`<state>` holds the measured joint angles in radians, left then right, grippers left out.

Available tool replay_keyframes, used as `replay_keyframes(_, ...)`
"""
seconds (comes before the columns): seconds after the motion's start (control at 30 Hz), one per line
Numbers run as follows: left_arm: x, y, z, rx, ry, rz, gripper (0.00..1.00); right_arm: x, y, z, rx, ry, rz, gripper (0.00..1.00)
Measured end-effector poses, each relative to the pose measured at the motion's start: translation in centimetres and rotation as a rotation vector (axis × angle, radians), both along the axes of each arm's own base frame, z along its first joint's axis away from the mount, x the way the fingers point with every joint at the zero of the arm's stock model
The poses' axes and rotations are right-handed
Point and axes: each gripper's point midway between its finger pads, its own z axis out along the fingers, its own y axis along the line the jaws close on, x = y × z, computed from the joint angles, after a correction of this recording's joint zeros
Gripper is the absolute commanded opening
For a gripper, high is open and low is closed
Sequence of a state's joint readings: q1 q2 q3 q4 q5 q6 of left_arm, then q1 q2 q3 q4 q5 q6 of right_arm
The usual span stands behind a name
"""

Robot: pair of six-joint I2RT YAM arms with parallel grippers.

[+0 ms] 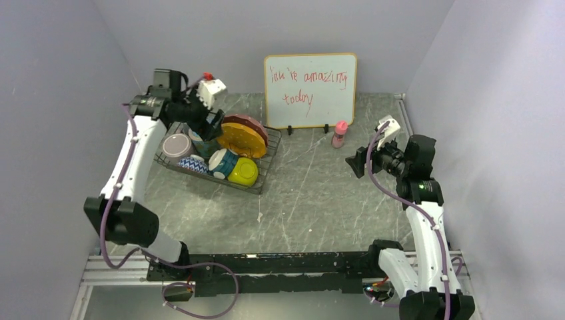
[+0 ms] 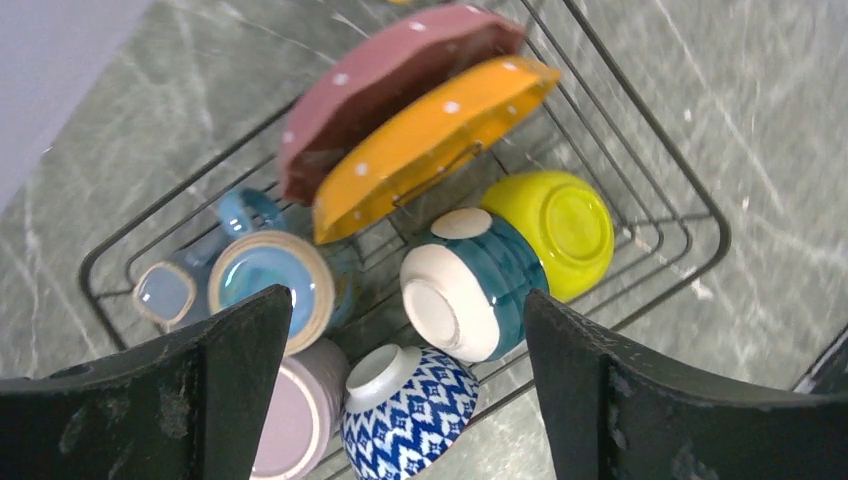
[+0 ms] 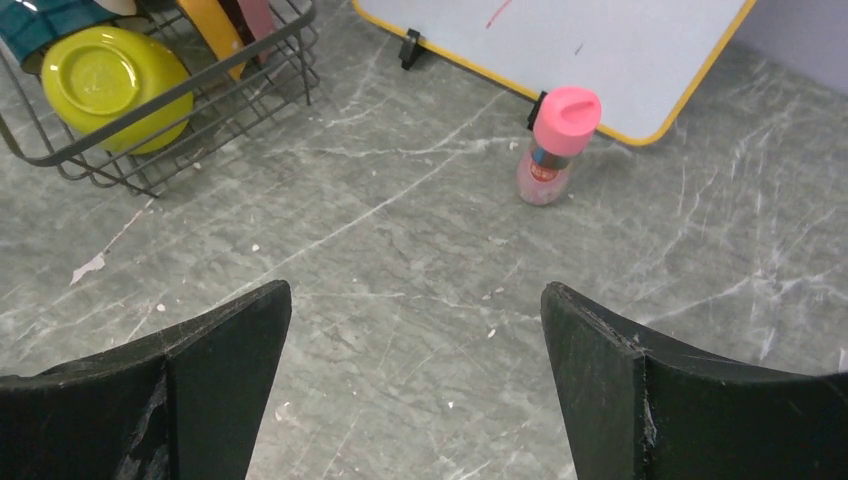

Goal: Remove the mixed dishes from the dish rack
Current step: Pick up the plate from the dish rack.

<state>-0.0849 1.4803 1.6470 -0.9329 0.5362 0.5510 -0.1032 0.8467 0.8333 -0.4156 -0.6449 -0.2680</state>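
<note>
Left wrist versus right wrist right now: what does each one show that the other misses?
Only left wrist: the blue mug, lilac mug and blue-patterned bowl. Only right wrist: the pink bottle standing in front of the white board. Both: the yellow bowl and a corner of the dish rack.
</note>
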Motion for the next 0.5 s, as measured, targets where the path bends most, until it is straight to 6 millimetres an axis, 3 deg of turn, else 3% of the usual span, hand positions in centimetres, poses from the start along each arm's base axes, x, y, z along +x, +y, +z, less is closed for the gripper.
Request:
replay_keyframes(0.1,-0.1,-1.8,-2.4,0.079,0.05,-0.118,0.84,-0.2,0.3,0.5,0.0,-0.023,0.019,0.99)
replay_keyframes(0.23,-0.3,-3.8,-4.0,0.164,0.043,-0.285,0.84,-0.1,0.3,0.2,-0.001,-0.014,0.027,0.99)
replay_keyframes(0.4,-0.4,-5.0,-4.3,0.259,-0.051,-0.448,0.83,-0.2,0.5,0.1,-0.003,-0.015,0.041,0.99)
replay_keyframes(0.5,-0.1,-5.4,-4.4,0.323,-0.104,-0.515,0.78,-0.2,0.5,0.0,-0.007,-0.017,0.043,0.99)
